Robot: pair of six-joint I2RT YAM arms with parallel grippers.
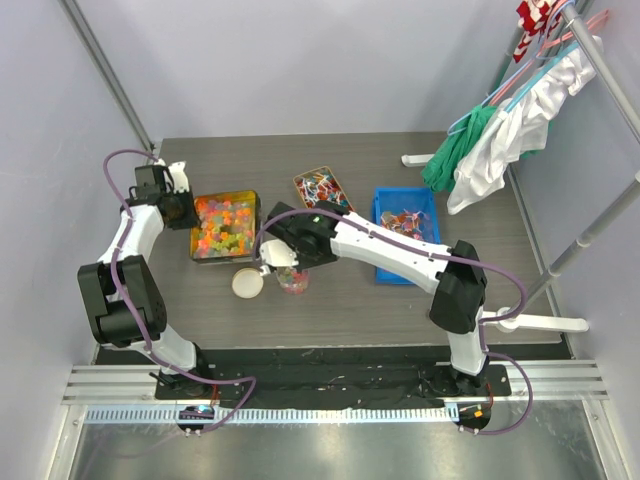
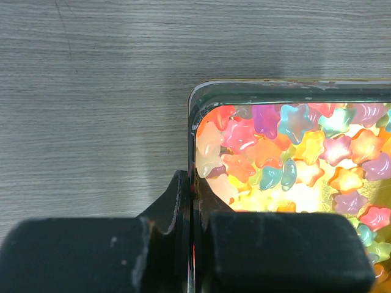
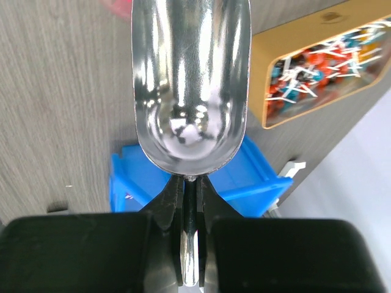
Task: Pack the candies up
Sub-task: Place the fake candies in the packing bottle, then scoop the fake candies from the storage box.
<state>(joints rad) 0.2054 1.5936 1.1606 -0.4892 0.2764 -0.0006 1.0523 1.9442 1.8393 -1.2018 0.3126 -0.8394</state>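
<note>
Top view: my left gripper [image 1: 178,208] sits at the left edge of the tray [image 1: 226,260] of gummy candies [image 1: 224,225]. The right gripper [image 1: 277,252] hangs over a small jar [image 1: 292,282] with some colour inside, and its lid [image 1: 247,284] lies just left of it.

Left wrist: the jaws are pinched tight on the tray's rim.

Right wrist: the jaws are clamped on the handle of a scoop [image 3: 190,79], which is empty. Wrapped candies [image 3: 317,76] fill their tin [image 3: 287,43].

I judge packing barely begun, since 2 containers look nearly full.
</note>
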